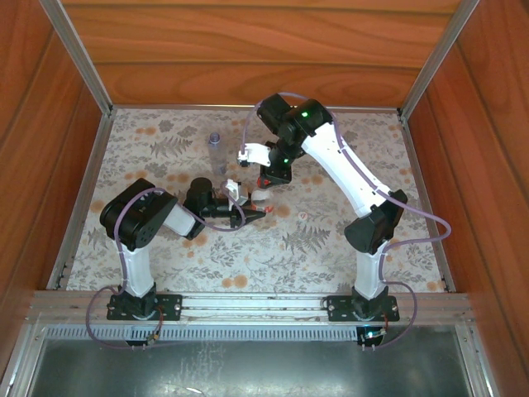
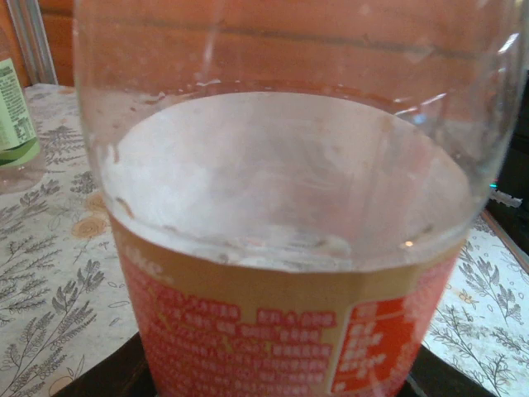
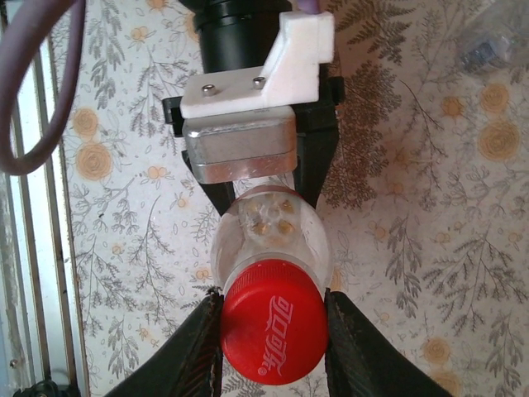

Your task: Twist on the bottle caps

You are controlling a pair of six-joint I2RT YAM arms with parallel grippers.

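- Right hand (image 3: 273,327): its fingers (image 3: 202,351) press on opposite sides of the red cap (image 3: 273,335), so the hand is clamped on the cap.
- Left hand (image 1: 248,217): closed on the body of the red-and-white labelled bottle (image 2: 281,331), gripping it from the side, below the shoulder.
- Cap position: on the neck of that bottle, directly between the right hand's fingers. Whether the thread has engaged cannot be told.
- Key relation: the bottle's long axis runs straight away from the right hand, in line with that hand's roll axis. The right wrist view looks onto the cap top, with the bottle shoulder directly beyond it. The left hand crosses this axis roughly at right angles.
- Judgement: the step in hand is turning the cap. The right hand rotates about the shared axis while the left hand resists the turn. An offset between the axes would likely tilt or cross-thread the cap.
- Other bottles: a green-labelled bottle (image 2: 12,107) stands on the desk (image 2: 50,273) to the back right of the left hand. A bluish bottle (image 1: 215,141) stands to the left of it, well apart.
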